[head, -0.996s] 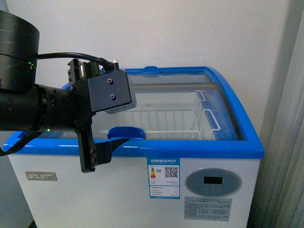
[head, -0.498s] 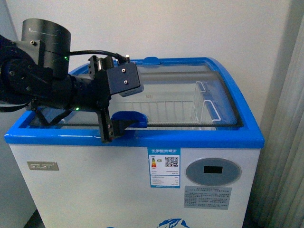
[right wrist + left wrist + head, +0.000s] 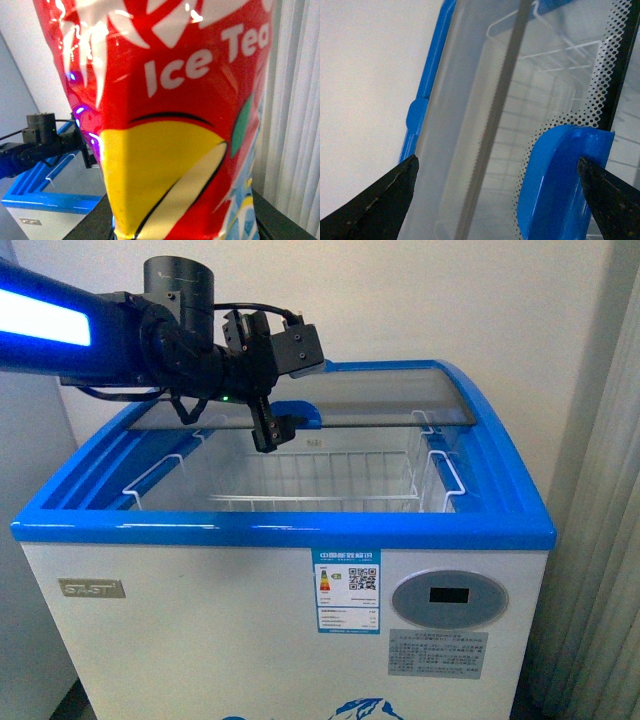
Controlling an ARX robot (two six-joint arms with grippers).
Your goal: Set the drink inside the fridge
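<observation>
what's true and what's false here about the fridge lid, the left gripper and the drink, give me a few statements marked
1. The fridge's glass lid sits slid toward the back, leaving the front half open. True.
2. The drink's label reads Ice Tea. True.
3. The left gripper is shut on the lid's blue handle. False: its jaws stand wide apart, with the handle between them.
4. The drink lies inside the fridge. False: it is in the right gripper, outside the fridge.
</observation>
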